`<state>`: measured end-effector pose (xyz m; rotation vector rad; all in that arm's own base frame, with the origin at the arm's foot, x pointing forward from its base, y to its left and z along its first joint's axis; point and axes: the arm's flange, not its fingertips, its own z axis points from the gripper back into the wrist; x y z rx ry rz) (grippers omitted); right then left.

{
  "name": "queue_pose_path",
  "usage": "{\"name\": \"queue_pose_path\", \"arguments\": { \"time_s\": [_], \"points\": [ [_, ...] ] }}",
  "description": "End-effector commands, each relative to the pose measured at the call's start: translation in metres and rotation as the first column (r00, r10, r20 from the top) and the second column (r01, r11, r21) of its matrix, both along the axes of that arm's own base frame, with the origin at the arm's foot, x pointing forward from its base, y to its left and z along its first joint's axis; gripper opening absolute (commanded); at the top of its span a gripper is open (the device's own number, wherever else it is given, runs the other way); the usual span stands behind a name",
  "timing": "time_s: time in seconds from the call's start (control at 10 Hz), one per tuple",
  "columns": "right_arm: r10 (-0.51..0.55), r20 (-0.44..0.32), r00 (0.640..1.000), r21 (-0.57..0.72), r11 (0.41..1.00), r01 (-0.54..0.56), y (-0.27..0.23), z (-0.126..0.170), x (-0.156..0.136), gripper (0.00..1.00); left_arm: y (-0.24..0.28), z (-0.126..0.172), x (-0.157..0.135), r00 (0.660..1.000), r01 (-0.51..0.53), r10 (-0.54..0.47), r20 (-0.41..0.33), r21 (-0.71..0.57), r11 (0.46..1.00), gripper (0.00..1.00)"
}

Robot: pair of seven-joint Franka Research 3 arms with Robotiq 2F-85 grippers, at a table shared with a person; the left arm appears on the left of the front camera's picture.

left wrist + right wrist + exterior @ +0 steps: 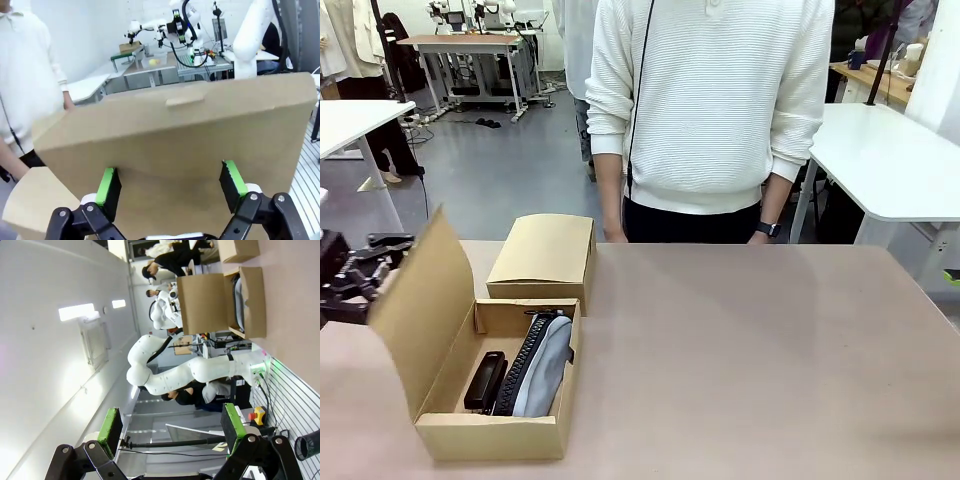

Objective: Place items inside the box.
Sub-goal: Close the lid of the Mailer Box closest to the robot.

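While both tools (170,187) (172,430) gape empty, brown box (490,435) open, grey pouch (545,375), black stapler (485,380) inside.

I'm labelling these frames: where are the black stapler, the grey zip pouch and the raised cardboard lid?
black stapler (485,381), front view, top face
grey zip pouch (546,368), front view, fabric side
raised cardboard lid (420,300), front view, inner face

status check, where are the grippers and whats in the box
Left gripper open, facing the box lid's outer side. Right gripper open, away from table. Black stapler and grey pouch inside. Nothing in the way.
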<state>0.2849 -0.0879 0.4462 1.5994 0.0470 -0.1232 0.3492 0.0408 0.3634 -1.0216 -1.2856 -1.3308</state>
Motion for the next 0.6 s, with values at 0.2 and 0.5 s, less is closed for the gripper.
{"name": "queue_pose_path", "arguments": {
  "time_s": [0.2,0.5],
  "points": [
    [-0.009,-0.016,1.0,0.017,1.0,0.009,0.001,0.008,0.001,1.0,-0.116,-0.053,-0.116,0.999,0.042,-0.04,-0.023,0.097,0.994,1.0],
    [-0.009,-0.016,1.0,0.017,1.0,0.009,0.001,0.008,0.001,1.0,-0.13,-0.078,-0.122,0.999,0.049,-0.048,-0.01,0.171,0.984,1.0]
  ]
}}
